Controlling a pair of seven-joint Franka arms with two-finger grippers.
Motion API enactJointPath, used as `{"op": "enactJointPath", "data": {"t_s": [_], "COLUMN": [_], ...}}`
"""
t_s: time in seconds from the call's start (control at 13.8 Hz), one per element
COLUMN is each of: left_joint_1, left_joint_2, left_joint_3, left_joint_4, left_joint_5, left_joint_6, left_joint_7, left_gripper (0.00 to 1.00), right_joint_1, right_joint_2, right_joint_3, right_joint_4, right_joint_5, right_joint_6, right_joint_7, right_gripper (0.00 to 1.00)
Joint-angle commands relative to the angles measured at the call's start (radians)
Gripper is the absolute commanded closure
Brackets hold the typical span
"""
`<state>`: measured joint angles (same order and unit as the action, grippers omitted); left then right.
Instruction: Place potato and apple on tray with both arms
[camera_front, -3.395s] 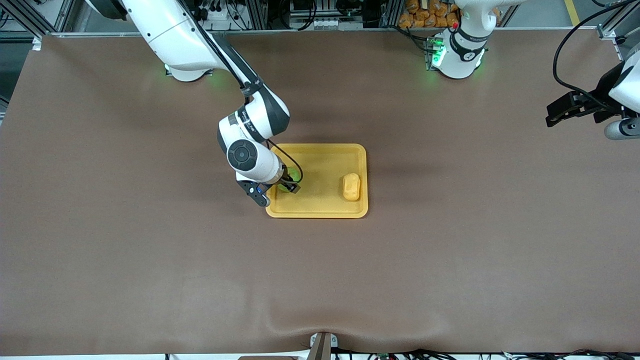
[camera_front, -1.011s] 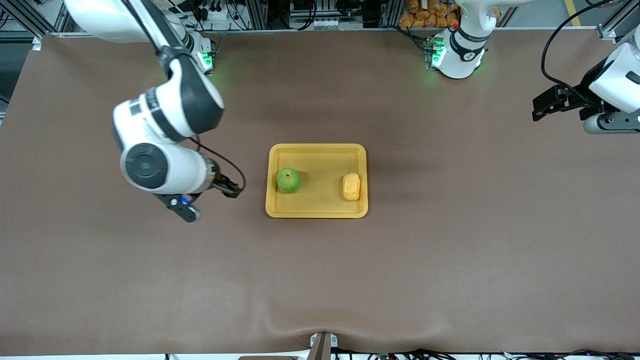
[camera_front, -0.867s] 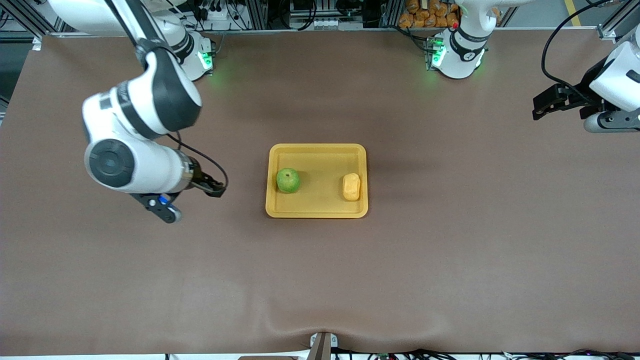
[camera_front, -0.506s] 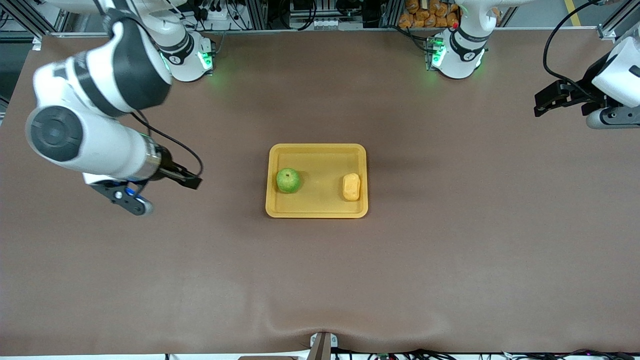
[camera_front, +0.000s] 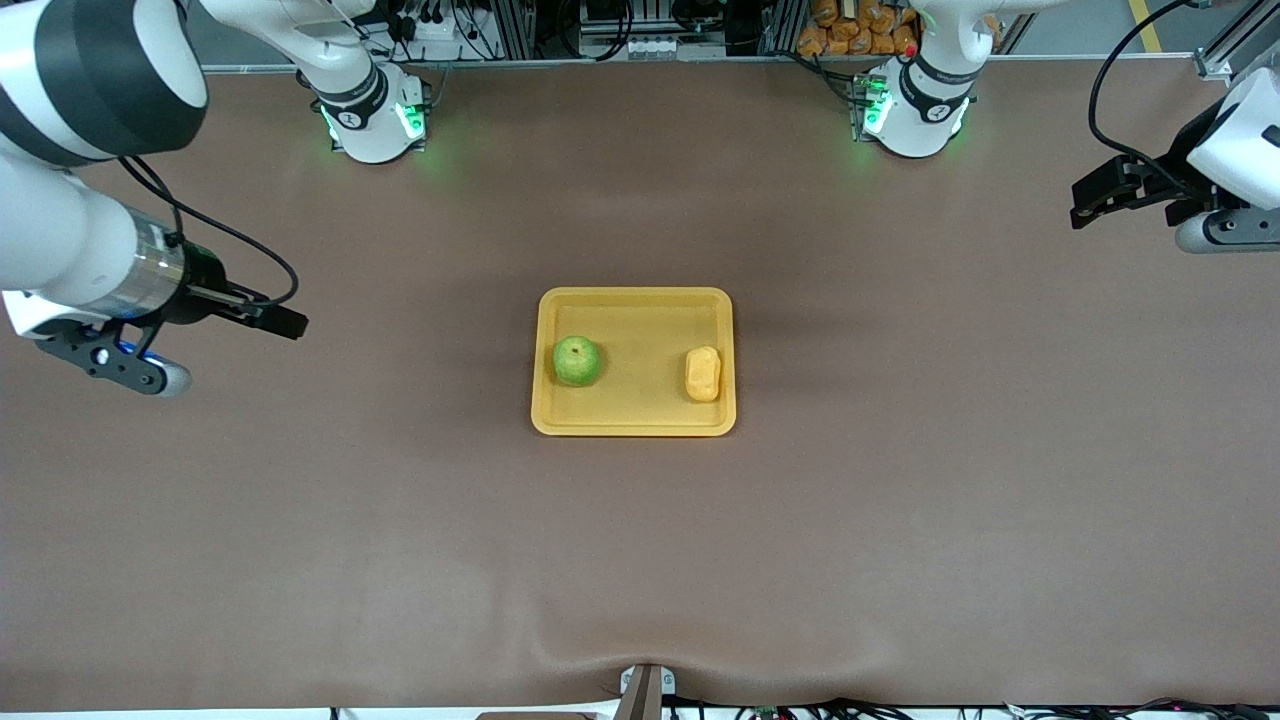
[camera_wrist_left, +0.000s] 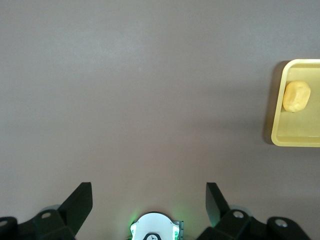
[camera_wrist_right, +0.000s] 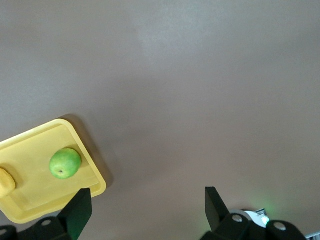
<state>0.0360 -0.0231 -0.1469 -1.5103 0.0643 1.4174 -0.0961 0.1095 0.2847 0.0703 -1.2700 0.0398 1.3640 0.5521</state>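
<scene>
The yellow-orange tray (camera_front: 645, 325) lies at the middle of the brown table. On it rest the green apple (camera_front: 577, 361), toward the right arm's end, and the yellow-orange potato (camera_front: 703, 373), toward the left arm's end. My right gripper (camera_front: 288, 322) hangs open and empty over bare table, well off the tray toward the right arm's end. In the right wrist view its fingers (camera_wrist_right: 80, 207) stand wide apart, with the apple (camera_wrist_right: 65, 163) and tray (camera_wrist_right: 37, 147) off to one side. My left gripper (camera_front: 1092, 200) waits open over the table's edge at the left arm's end. Its wrist view shows the potato (camera_wrist_left: 296, 96).
The two arm bases (camera_front: 372, 115) (camera_front: 908, 105) glow green along the table's back edge. A heap of orange items (camera_front: 850, 28) sits past that edge. A low wrinkle in the brown cover (camera_front: 640, 655) runs along the edge nearest the front camera.
The right gripper let go of the apple on the tray, then swung away toward the right arm's end of the table. The left arm has hardly moved.
</scene>
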Motion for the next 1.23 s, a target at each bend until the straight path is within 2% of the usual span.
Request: {"op": "enactJointPath", "data": {"t_s": [0.0, 0.22, 0.51, 0.79, 1.16], "left_joint_1": [0.01, 0.01, 0.01, 0.01, 0.01], "left_joint_2": [-0.041, -0.046, -0.058, -0.058, -0.06], "left_joint_3": [0.0, 0.0, -0.002, -0.002, -0.002], "left_joint_4": [-0.028, -0.028, -0.028, -0.028, -0.025], "left_joint_5": [-0.021, -0.021, -0.021, -0.021, -0.021], "left_joint_6": [-0.005, -0.021, -0.028, -0.028, -0.028], "left_joint_7": [0.013, 0.013, 0.009, 0.007, 0.006], "left_gripper": [0.0, 0.0, 0.0, 0.0, 0.0], "right_joint_1": [-0.062, -0.096, -0.137, -0.108, -0.134], "right_joint_2": [-0.047, -0.088, -0.172, -0.226, -0.343], "right_joint_3": [0.014, 0.013, 0.011, -0.05, -0.079], "right_joint_4": [-0.028, -0.043, -0.127, -0.159, -0.284], "right_joint_5": [-0.014, -0.014, -0.014, -0.012, -0.011], "right_joint_6": [-0.008, -0.02, -0.011, -0.01, 0.049], "right_joint_7": [-0.114, -0.196, -0.267, -0.316, -0.512], "right_gripper": [0.0, 0.0, 0.0, 0.0, 0.0]}}
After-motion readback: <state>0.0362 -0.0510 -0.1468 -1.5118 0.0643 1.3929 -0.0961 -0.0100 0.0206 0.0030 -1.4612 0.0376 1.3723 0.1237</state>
